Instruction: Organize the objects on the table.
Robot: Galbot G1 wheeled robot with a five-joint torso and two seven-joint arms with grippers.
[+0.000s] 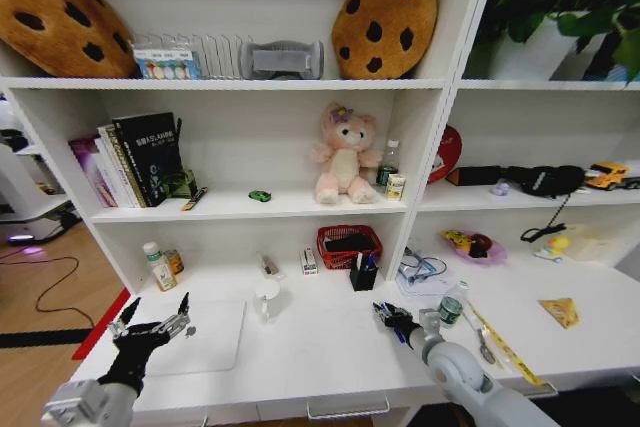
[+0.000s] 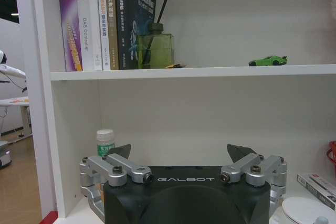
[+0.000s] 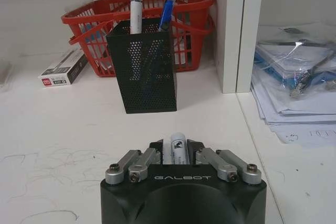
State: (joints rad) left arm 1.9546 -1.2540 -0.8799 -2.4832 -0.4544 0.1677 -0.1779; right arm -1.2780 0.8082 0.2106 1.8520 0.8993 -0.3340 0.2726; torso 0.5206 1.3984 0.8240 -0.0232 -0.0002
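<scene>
1. Far left, the left gripper [image 1: 155,322] hovers over the near-left part of the white desk [image 1: 320,347], fingers spread wide and holding nothing. The silver laptop [image 1: 200,337] lies flat just beside it, toward the middle, close to the desk's front edge.
2. Behind it, a white-capped bottle [image 1: 158,265] stands by the shelving's left wall. In the left wrist view the same bottle [image 2: 105,142] shows just past the left finger [image 2: 118,157], apart from it.
3. One shelf up, the green toy car [image 1: 260,195] sits alone with bare shelf around it, near the shelf's front edge.
4. Centre desk is open white surface. A white cup [image 1: 266,299] stands there, with a red basket [image 1: 349,245] at the back.
5. In front of the basket, the black mesh pen holder [image 3: 148,72] carries a blue pen [image 3: 166,11] and a white marker [image 3: 136,13].
6. The right gripper [image 1: 392,317] sits low over the desk, right of centre, fingers pressed onto a white pen [image 3: 178,148] that points at the holder, open desk between them.
7. Just right of that gripper stands a clear green-labelled bottle [image 1: 452,304].
</scene>
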